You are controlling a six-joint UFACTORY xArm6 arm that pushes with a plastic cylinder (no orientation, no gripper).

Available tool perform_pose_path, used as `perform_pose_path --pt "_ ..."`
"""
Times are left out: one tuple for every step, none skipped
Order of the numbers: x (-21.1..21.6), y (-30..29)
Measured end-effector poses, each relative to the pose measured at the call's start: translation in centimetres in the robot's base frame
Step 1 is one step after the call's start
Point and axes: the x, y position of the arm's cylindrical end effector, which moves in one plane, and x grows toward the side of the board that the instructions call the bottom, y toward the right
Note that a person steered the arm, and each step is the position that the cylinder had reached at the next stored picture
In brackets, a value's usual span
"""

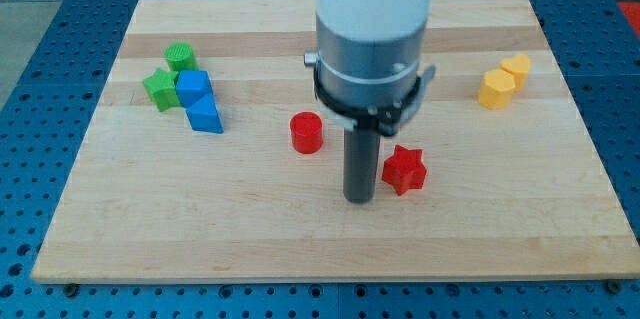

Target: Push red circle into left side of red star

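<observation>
The red circle (pixel 306 132) is a short red cylinder near the board's middle. The red star (pixel 404 169) lies to its right and a little lower. My tip (pixel 359 199) is the lower end of the dark rod, standing between the two, below the red circle's level and just left of the red star, with a small gap to the star. The arm's white and grey body hides the board above the rod.
At the view's left, a green cylinder (pixel 180 57), a green star (pixel 159 89), a blue cube (pixel 192 86) and a blue wedge-like block (pixel 205 115) cluster together. Two yellow blocks (pixel 496 89) (pixel 516 69) sit at the right. The wooden board (pixel 120 229) ends on blue pegboard.
</observation>
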Motion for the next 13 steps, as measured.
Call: perform_pose_path --pt "-2.0 3.8" --pt "-5.3 4.1" --pt "-9.3 6.0" --pt "-13.7 8.8" --pt "-13.8 8.9" --pt "-13.8 8.9" --pt "-13.4 7.0" --pt "-13.1 2.1" --pt "-13.1 -1.4" --pt "-13.1 -4.7" --pt "-13.2 -7.4" --pt "-13.9 -9.7" --pt "-12.7 -11.3"
